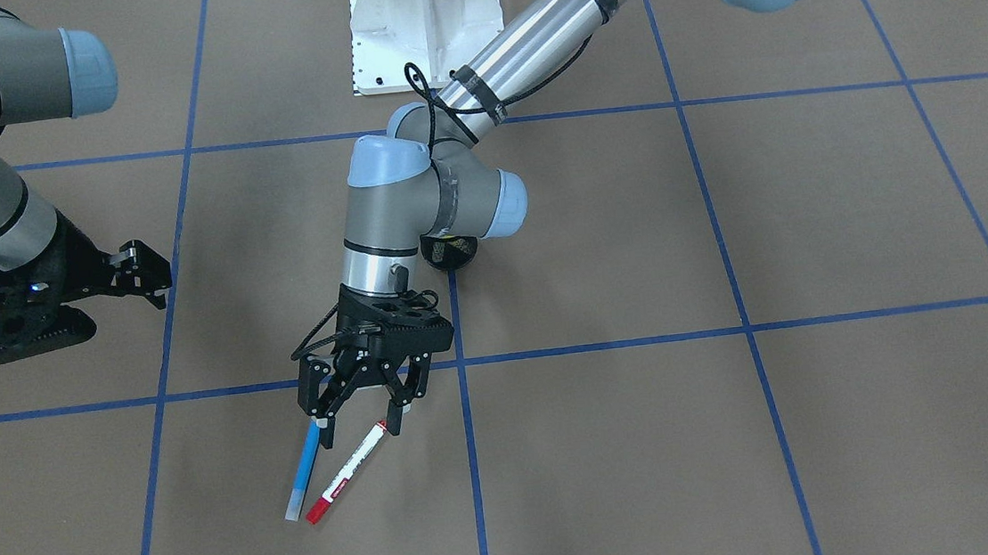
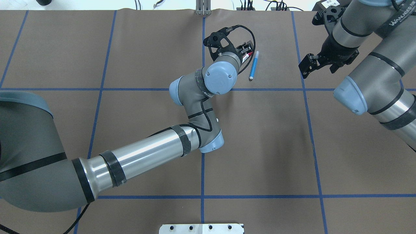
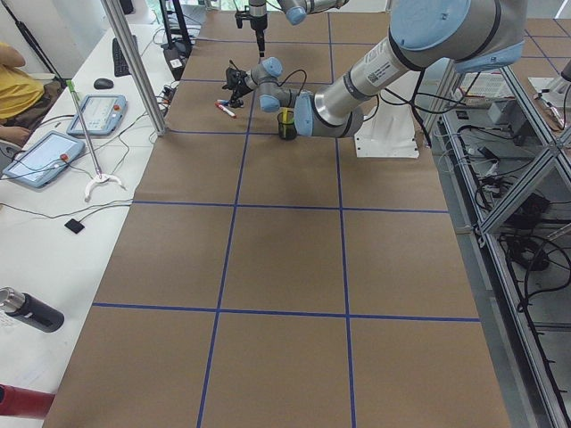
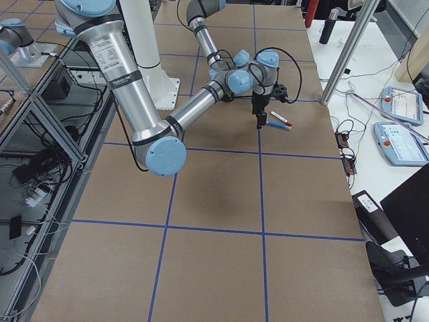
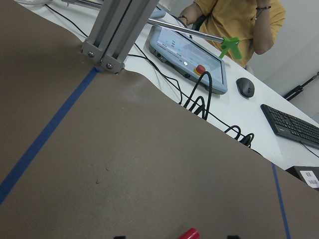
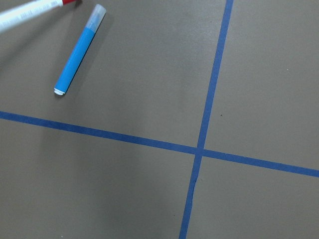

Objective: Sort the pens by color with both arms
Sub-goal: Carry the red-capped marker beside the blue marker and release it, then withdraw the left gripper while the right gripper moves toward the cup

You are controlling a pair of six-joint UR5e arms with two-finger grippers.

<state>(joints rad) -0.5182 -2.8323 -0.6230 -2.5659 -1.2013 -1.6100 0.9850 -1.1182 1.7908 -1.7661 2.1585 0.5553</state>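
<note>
From the front camera I saw a brown table (image 1: 740,435) marked with blue tape lines, and a black mesh cup (image 1: 449,252) standing near its middle, half hidden under the left arm's wrist. From the left side camera, something yellow-green showed in the cup, too small for me to name.

Two pens, the blue one flat on the table and the red one in the air, were just past the cup, on the side away from the white base (image 1: 425,24). The red pen (image 1: 346,474), white-barrelled with red ends, and the blue pen (image 1: 304,473) formed a narrow V. Their ends farther from the cup nearly met, and their nearer ends were spread apart.

The left gripper (image 1: 359,422) slanted down between the cup and the pens, its jaws wide. One fingertip sat over the blue pen's near end, the other just beside the red pen's near end. On the left wrist camera, a red pen end showed between the two fingertips. I could not tell whether either finger touched it.

The right gripper (image 1: 152,273) hung well apart from the cup on the robot's right, jaws parted and holding nothing. Its wrist camera looked down on the blue pen and one end of the red pen
</note>
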